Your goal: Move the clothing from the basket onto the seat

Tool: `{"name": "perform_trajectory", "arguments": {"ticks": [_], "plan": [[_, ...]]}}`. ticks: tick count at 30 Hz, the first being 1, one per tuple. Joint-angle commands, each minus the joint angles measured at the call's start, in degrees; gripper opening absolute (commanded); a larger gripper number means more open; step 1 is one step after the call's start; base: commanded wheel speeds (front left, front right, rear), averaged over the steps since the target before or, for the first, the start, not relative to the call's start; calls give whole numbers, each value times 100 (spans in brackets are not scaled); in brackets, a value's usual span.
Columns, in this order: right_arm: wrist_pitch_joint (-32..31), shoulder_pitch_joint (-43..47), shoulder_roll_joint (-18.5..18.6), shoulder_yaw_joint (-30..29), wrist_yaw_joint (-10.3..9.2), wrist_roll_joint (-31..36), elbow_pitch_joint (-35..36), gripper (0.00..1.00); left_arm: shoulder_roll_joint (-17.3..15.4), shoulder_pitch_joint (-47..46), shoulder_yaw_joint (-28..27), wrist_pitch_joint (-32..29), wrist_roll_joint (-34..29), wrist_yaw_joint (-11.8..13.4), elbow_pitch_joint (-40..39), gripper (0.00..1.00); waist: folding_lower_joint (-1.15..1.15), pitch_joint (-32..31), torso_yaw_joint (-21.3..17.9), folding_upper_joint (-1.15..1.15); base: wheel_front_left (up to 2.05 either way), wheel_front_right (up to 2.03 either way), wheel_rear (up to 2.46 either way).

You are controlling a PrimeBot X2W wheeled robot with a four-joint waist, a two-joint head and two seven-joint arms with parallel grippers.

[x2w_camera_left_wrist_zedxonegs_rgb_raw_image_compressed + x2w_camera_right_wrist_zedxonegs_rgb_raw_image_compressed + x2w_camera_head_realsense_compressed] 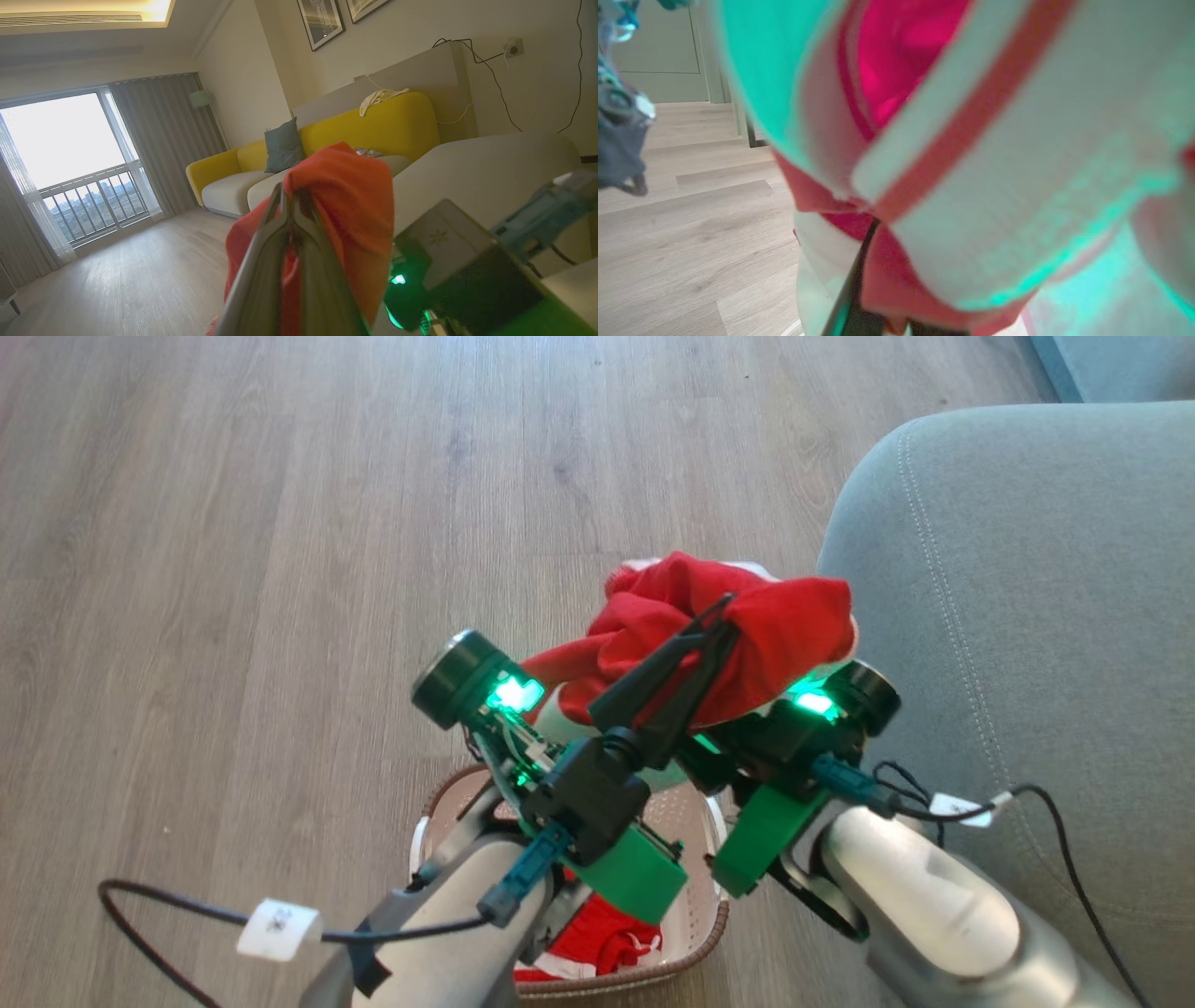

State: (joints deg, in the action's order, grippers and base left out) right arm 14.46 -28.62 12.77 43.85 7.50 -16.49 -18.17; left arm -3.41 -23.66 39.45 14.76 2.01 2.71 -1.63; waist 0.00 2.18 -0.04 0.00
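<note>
1. Red clothing hung bunched in the air above the basket, just beside the seat but not on it. A smaller red-and-white heap lay down inside the basket.
2. Our left gripper was clamped on the bundle's top fold, fingers pressed together with cloth between them.
3. Our right gripper sat under the bundle's right side with its jaws together. Cloth covered the tips. In the right wrist view a white band with a red stripe bunched round one dark finger, so we judged that it gripped the clothing too.
4. We judged the step in hand to be the pass from the left gripper to the right. To do it well, the left gripper should let go once the right holds firmly and before the right arm carries on alone, so the cloth between them neither stretches nor slips.
5. The bundle should clear the seat's rounded edge before going down. Hanging ends should be kept off the basket's rim, or the light basket could drag along the floor.
6. Release should come well in on the seat, not at its edge, where soft cloth could slide off.
7. Two white tags, one by each arm, carried marks too small to read. We could read no brand or label on the clothing or basket.
</note>
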Motion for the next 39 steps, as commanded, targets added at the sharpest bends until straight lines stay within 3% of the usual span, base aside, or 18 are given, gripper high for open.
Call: {"name": "perform_trajectory", "arguments": {"ticks": [1, 11, 16, 23, 33, 35, 36, 37, 38, 39], "plan": [[54, 62, -115, -168, -1, 76, 167, 0, 36, -217, -266, 24, 10, 22, -174, 0, 0, -12, -6, 0, 0, 0, 0], [54, 470, -488, -1723, -1, 569, 209, 0, 20, -33, -597, 24, 20, -13, -196, 0, 0, -77, -62, 0, 0, 0, 0], [54, 615, -681, -2226, -1, 688, 421, 0, -7, 89, -689, 24, 3, -62, -17, 0, 0, -90, -83, 0, 0, 0, 0], [54, 696, -809, -2488, -1, 710, 667, 0, -7, 248, -658, 24, 25, -247, 517, 0, 0, -91, -79, 0, 0, 0, 0], [54, 681, -865, -2377, -1, 646, 693, 0, 17, 277, -588, 24, 37, -424, 994, 0, 0, 6, -77, 0, 0, 0, 0], [54, 671, -851, -2409, -1, 621, 667, 0, 24, 268, -588, 24, 43, -422, 989, 38, 0, 31, -70, 0, 0, 0, 0], [54, 668, -844, -2430, -1, 611, 657, 0, 28, 279, -602, 24, 74, -414, 988, 49, 0, 42, -65, 0, 0, 0, 0], [54, 666, -838, -2447, -1, 602, 650, 0, 31, 288, -608, 24, 90, -414, 1002, 89, 0, 49, -63, 0, 0, 0, 0], [54, 664, -835, -2457, -1, 596, 646, 0, 34, 316, -604, 24, 120, -441, 1087, 100, 0, 53, -64, 0, 0, 0, 0], [54, 664, -834, -2465, -1, 592, 646, 0, 36, 308, -608, 24, 109, -442, 1116, 100, 0, 61, -66, 0, 0, 0, 0]]}}
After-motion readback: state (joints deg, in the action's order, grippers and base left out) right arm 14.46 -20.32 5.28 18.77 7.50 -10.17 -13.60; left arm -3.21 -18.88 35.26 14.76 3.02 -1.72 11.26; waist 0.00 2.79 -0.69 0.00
